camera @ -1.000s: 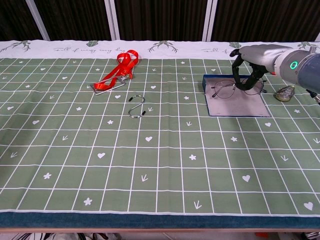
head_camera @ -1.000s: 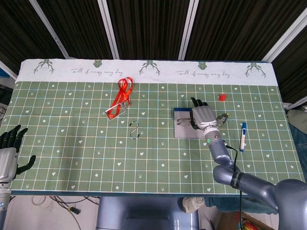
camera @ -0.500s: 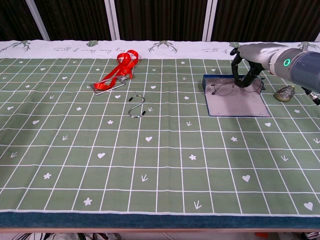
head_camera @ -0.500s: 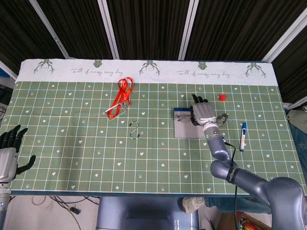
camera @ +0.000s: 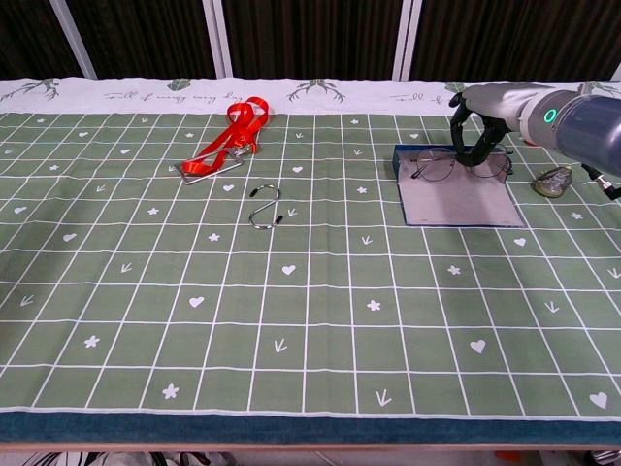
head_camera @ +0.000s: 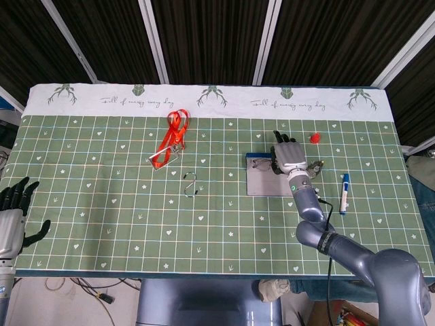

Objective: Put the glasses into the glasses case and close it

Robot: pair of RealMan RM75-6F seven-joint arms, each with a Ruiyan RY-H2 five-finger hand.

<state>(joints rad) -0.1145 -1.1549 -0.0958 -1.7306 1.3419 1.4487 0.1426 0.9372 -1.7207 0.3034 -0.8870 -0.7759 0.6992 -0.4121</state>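
At the lower left edge of the head view, the left hand (head_camera: 13,210) hovers over the bench (head_camera: 102,204), fingers spread and holding nothing. In the upper middle lies a red lanyard (camera: 225,143), and just below and to its right a metal S-hook (camera: 265,208). Right of centre, the open glasses case (camera: 458,201) lies flat; the glasses (camera: 434,169) sit on it near its far edge. The right hand (camera: 477,126) curls its fingers down around the right part of the glasses. Further right lie a small clear object (camera: 553,181), a red bit (head_camera: 315,138) and a blue-and-white pen (head_camera: 344,192).
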